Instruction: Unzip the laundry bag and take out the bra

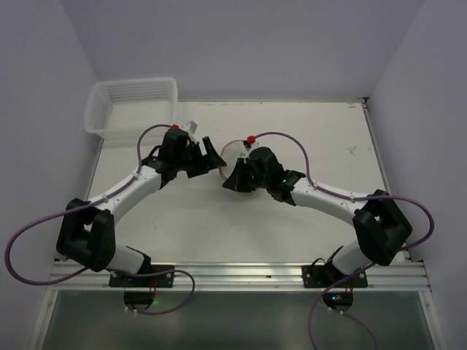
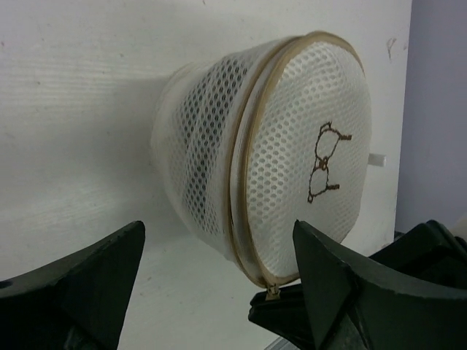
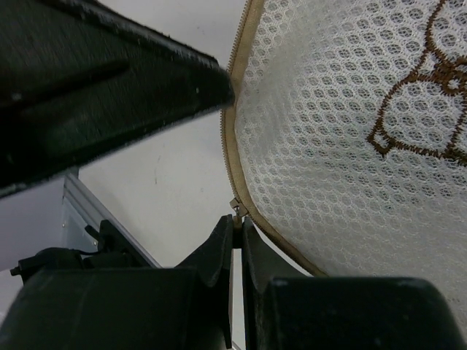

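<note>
1. The bag (image 2: 292, 146) is in the far half of the table, about midway between the left and right edges, with both arms reaching in to it.
2. It is a round white mesh pouch with a beige rim (image 2: 244, 182). A small dark bra pictogram (image 2: 325, 160) is stitched on the flat face, which is turned upward.
3. Contents: darker bands show through the mesh of the side wall, so something lies inside, but what it is cannot be made out.
4. The zip runs along the rim and looks closed over the stretch seen from the right wrist. Its zip pull (image 3: 235, 208) sits low on the rim, well above the table.
5. Right fingers (image 3: 219, 255) are pressed together on the zip pull, with only that thin tab between them.
6. Left fingers (image 2: 87, 292) are spread wide and grip nothing. The bag lies just ahead of them, framed between the two tips. Whether either tip touches the mesh cannot be told.
7. A white basket (image 1: 131, 108) sits at the far left corner of the table, well apart from the bag.
</note>
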